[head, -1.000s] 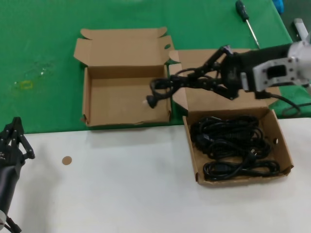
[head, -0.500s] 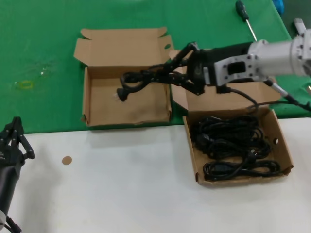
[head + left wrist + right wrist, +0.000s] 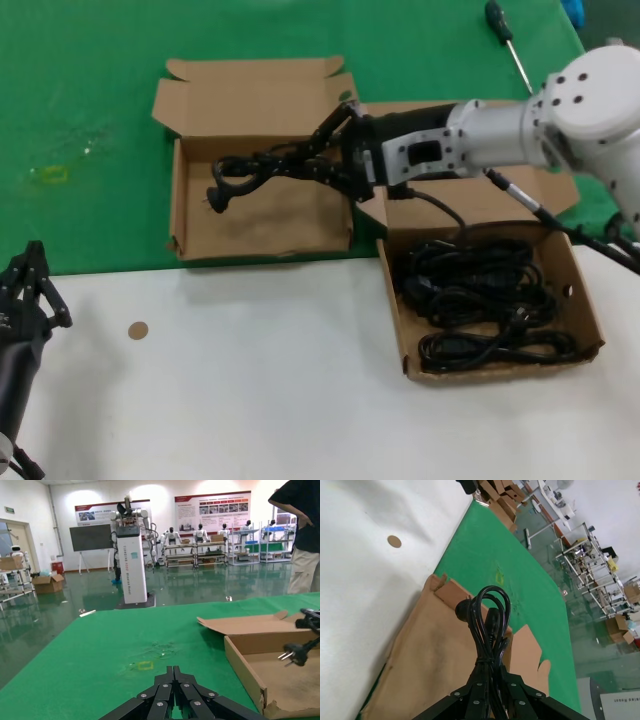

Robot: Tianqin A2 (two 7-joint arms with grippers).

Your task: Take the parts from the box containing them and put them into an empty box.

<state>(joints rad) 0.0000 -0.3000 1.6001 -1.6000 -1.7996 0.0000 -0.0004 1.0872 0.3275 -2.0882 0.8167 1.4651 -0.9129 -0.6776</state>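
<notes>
My right pincer (image 3: 312,165) grips the limp, light black coiled power cord (image 3: 245,172) mid-bundle above the deep brown cardboard box (image 3: 255,215).

A hall with white walls (image 3: 30,510), posters (image 3: 212,511), a glossy green floor (image 3: 60,615), shelving (image 3: 250,542) and bright ceiling lights.

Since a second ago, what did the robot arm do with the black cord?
The right gripper, jaws shut on a coiled power cord, carried it toward the robot's left, from beside the full box to above the empty box. The cords left in the full box, both boxes and the parked left gripper stayed put.
</notes>
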